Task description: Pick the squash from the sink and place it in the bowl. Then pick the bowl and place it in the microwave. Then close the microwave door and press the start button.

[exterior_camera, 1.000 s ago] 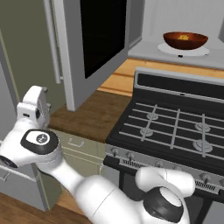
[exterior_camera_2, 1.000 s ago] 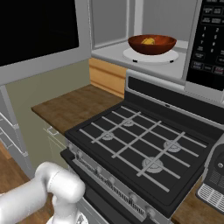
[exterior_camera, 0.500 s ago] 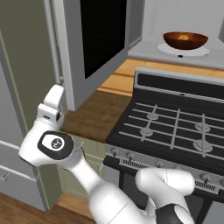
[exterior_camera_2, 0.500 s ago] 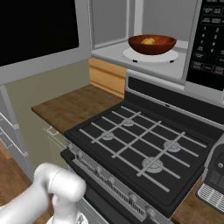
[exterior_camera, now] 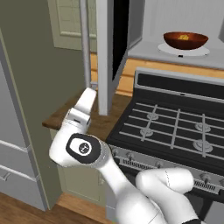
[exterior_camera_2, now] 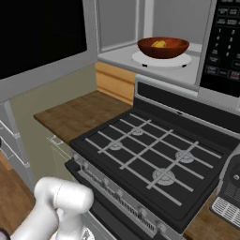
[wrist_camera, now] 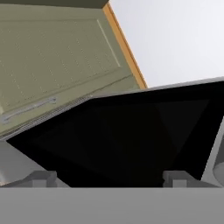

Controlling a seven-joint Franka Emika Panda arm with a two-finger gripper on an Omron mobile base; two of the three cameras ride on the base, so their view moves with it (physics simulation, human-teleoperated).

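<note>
The reddish-brown bowl (exterior_camera: pixel 185 40) (exterior_camera_2: pixel 163 47) sits on the white turntable inside the microwave (exterior_camera_2: pixel 154 65), and the yellow squash (exterior_camera: pixel 183 37) (exterior_camera_2: pixel 159 44) lies in it. The microwave door (exterior_camera: pixel 106 57) (exterior_camera_2: pixel 42 37) (wrist_camera: pixel 118 140) stands partly swung, edge-on in the left base view. My gripper (exterior_camera: pixel 89 95) (wrist_camera: pixel 109 179) is just left of the door's lower edge, on its outer side, and points up at the black glass. Its fingertips (wrist_camera: pixel 43 178) stand wide apart with nothing between them. The sink is out of view.
A black gas stove (exterior_camera: pixel 175 127) (exterior_camera_2: pixel 150 154) lies below the microwave, with a wooden counter (exterior_camera_2: pixel 75 112) to its left. The microwave's control panel (exterior_camera_2: pixel 225 42) is at the right. A tall grey-green cabinet side (exterior_camera: pixel 30 87) stands close on the left, and a green cabinet door (wrist_camera: pixel 52 57) shows behind the microwave door.
The microwave door has swung toward the microwave and now shows edge-on in the left base view. My hand has moved right along with it.
</note>
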